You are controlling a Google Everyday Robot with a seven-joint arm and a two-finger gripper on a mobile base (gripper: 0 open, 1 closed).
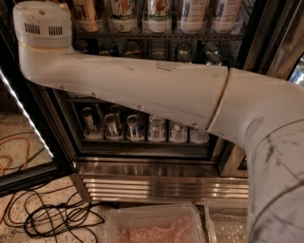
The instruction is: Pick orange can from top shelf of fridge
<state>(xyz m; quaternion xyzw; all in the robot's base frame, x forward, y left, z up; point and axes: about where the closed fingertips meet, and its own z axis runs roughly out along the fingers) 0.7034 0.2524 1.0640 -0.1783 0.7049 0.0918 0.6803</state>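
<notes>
Arm [142, 90] lay across my whole view, in front of the fridge [161, 178], whose door [26, 116] stood open at left. The gripper was out of frame, so I could not tell its state. Behind the arm were bottles [159, 14] above and silver cans [135, 127] on a lower shelf — I could not pick out the orange can.

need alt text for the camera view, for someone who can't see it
A thick white robot arm stretches across the frame in front of an open fridge with cans and bottles on dark wire shelves; the gripper is out of frame. Below the fridge, black cables lie on the speckled floor beside a clear plastic bin.
</notes>
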